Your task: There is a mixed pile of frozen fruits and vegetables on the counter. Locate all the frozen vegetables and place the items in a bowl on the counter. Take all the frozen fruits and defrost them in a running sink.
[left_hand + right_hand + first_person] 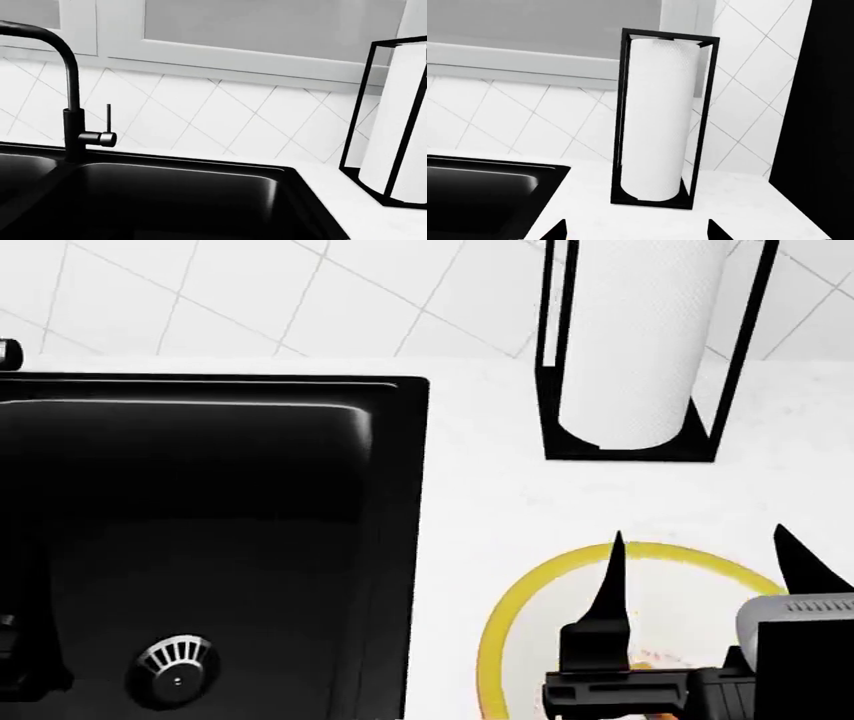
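Currently the right claw [701, 555] hangs over the bowl [534, 585] at the near edge of the head view, its two black fingers [611, 585] spread well apart with nothing between them. Bowl sits on the white tabletop [481, 490], just right of the sink [214, 530]; yellow rim shows, most of the inside is hidden by the arm. Sink basin holds only a silver drain strainer [175, 668] (no water visible). Farther back, a paper towel roll [641, 340] in a black holder [554, 370] stands near the tiled wall [267, 290]. Faucet [70, 100] with side lever [107, 130] shows in the left wrist view. Left claw: only partly visible, can't tell its state. A little produce in view in the bowl.
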### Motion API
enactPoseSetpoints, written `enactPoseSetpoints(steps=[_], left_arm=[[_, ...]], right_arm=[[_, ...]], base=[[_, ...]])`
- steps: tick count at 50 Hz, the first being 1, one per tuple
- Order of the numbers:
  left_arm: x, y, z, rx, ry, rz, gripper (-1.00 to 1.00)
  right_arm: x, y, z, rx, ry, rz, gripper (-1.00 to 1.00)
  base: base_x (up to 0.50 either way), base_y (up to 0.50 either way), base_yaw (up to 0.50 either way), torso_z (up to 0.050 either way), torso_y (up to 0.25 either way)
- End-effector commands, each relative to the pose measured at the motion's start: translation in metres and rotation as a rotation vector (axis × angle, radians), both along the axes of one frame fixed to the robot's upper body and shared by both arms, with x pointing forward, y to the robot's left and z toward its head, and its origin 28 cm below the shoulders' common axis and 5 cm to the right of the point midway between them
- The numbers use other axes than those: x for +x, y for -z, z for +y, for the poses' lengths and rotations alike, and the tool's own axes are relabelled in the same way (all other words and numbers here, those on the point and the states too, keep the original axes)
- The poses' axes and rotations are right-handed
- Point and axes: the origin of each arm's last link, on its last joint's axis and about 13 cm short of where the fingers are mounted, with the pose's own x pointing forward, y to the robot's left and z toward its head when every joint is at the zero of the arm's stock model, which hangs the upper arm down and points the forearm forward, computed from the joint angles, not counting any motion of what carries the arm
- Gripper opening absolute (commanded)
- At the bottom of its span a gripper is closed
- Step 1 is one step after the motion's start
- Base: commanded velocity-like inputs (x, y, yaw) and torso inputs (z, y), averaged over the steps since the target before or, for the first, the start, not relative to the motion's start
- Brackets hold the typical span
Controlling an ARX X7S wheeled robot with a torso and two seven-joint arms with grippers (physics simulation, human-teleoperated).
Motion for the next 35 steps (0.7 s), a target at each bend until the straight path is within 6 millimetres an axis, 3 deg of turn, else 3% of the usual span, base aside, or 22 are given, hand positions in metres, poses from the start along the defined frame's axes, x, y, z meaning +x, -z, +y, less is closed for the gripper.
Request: enactPoseSetpoints(steps=[1,35], left_arm=[[0.0004,-0.0001,0.0008,0.002,-0.007,0.004,1.0],[0.0006,0.0019,0.0024,0.015,-0.013,0.021,1.0]], right_arm=[[-0.0005,0.0002,0.0014,-0.01,-0.009,-0.009,1.0],[0.0032,0.0049,0.0025,0.007,-0.019,-0.006,1.0]], base=[[0.02,0.5,0.0,0.0,0.0],[0.0,0.5,0.0,0.0,0.0]])
